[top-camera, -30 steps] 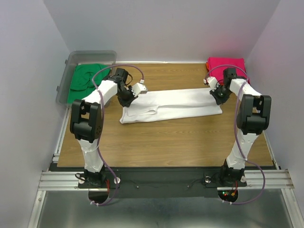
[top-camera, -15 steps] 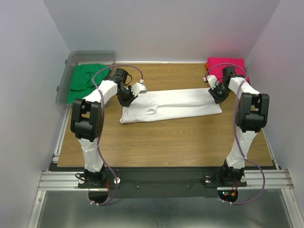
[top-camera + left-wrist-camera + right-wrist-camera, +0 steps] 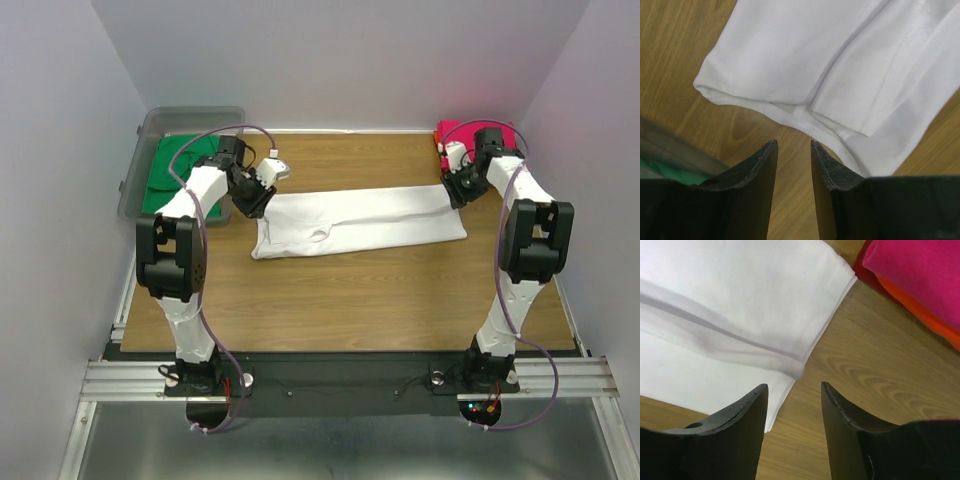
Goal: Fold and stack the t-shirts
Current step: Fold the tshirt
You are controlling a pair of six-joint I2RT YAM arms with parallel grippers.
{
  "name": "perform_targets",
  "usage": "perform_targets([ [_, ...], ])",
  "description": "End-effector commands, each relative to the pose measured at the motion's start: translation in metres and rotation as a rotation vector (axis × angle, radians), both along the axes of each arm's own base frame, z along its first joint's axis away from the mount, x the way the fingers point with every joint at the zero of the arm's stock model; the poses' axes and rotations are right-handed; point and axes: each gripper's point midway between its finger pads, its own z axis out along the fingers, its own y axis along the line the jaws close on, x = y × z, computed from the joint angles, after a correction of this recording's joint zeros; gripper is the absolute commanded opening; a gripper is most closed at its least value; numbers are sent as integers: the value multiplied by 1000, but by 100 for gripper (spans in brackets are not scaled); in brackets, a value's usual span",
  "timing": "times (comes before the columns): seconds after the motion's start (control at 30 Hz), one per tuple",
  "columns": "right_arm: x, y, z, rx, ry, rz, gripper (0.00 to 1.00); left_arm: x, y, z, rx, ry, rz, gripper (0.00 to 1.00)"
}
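The white shirt [image 3: 360, 220] lies as a long folded band across the table's [image 3: 350, 290] far half, and the pink shirt [image 3: 478, 133] sits stacked at the far right corner. The white one looks light, limp and apt to slide, so it is best pinched through all layers at its end corners. The left gripper [image 3: 792, 145] and right gripper [image 3: 793, 386] hover at those ends, each part-open and empty.

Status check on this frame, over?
Left gripper open, empty, at left end of white t-shirt. Right gripper open, empty, at its right end. Shirt lies flat, folded into a long strip. Nothing blocking.
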Motion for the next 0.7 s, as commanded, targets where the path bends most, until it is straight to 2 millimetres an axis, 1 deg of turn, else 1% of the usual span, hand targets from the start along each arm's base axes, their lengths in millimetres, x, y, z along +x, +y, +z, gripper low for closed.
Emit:
perform_targets([
  [0.0,-6,7,28,55,-47,-67,50,-22,-19,38,-110,-34,4,44],
  [0.03,-8,7,26,59,-39,-74,48,-27,-20,40,-121,-32,14,44],
  [0.07,-12,8,23,64,-28,-75,46,-30,-20,37,-123,-29,16,44],
  [0.1,-17,10,20,73,-16,-82,43,-39,-20,27,-120,-5,18,44],
  [0.17,-22,11,13,83,6,-88,41,-47,-19,22,-127,10,31,44],
  [0.2,-24,12,12,83,13,-87,40,-52,-19,16,-125,27,30,44],
  [0.23,-28,12,8,85,26,-86,37,-61,-18,5,-118,53,36,44],
  [0.27,-33,13,1,86,46,-88,36,-65,-17,2,-115,59,43,44],
  [0.3,-37,14,-4,84,62,-88,36,-68,-17,-2,-112,67,47,44],
  [0.33,-40,13,-9,84,74,-91,35,-75,-16,-10,-107,86,49,44],
  [0.4,-53,10,-29,65,133,-92,35,-80,-14,-19,-97,101,56,43],
  [0.43,-56,10,-35,58,151,-91,35,-87,-12,-27,-89,124,59,42],
  [0.5,-64,7,-49,40,188,-86,35,-94,-10,-33,-76,136,59,40],
  [0.53,-71,6,-56,30,211,-84,35,-102,-8,-41,-68,157,62,40],
  [0.6,-77,5,-59,22,223,-82,35,-109,-6,-44,-58,157,57,39],
  [0.63,-83,5,-62,20,237,-78,35,-117,-5,-50,-51,178,57,39],
  [0.67,-86,5,-62,17,240,-78,35,-120,-4,-51,-43,179,57,38],
])
